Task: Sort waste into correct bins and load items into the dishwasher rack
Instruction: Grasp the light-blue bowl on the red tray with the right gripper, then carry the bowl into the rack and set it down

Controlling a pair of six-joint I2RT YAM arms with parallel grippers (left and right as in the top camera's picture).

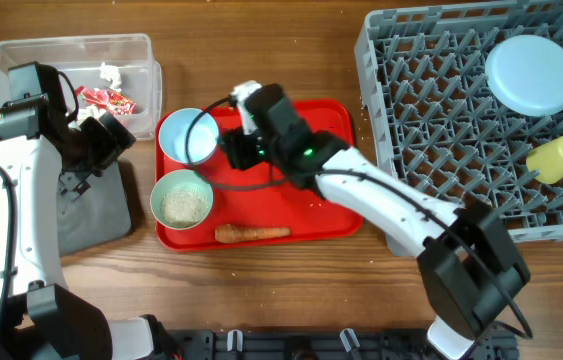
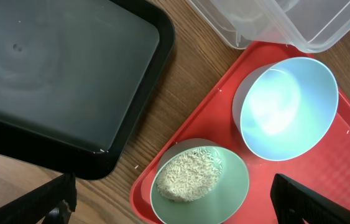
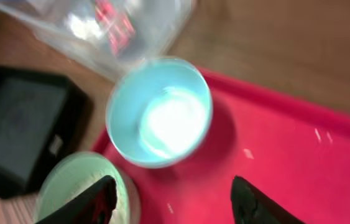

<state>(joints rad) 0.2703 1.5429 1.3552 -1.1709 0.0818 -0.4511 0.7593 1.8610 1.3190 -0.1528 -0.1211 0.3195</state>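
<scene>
While our right hand [image 3: 175, 199] hangs above the red tray [image 3: 299, 162], w/ the white-blue bowl [image 3: 159, 112] just ahead, its fingers are spread w/ nothing btwn them. Our left hand [image 2: 175, 199] is spread wide too, near the pale-green bowl [image 2: 224, 186], which holds the rice grains [image 2: 187, 177]. Carrot piece [image 1: 251, 233] lies on the red tray. Red wrapper [image 1: 106, 98] & paper scraps [image 1: 111, 72] sit in the clear tub [image 1: 21, 55], black tray [image 2: 56, 68] beside it. Pale-blue plate [image 1: 531, 73] & yellow cup [image 1: 557, 158] rest in the dishwasher rack [image 1: 431, 120].

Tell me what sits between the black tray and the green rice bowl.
A strip of wooden table, then the red tray's rim; clearest in the left wrist view.
</scene>
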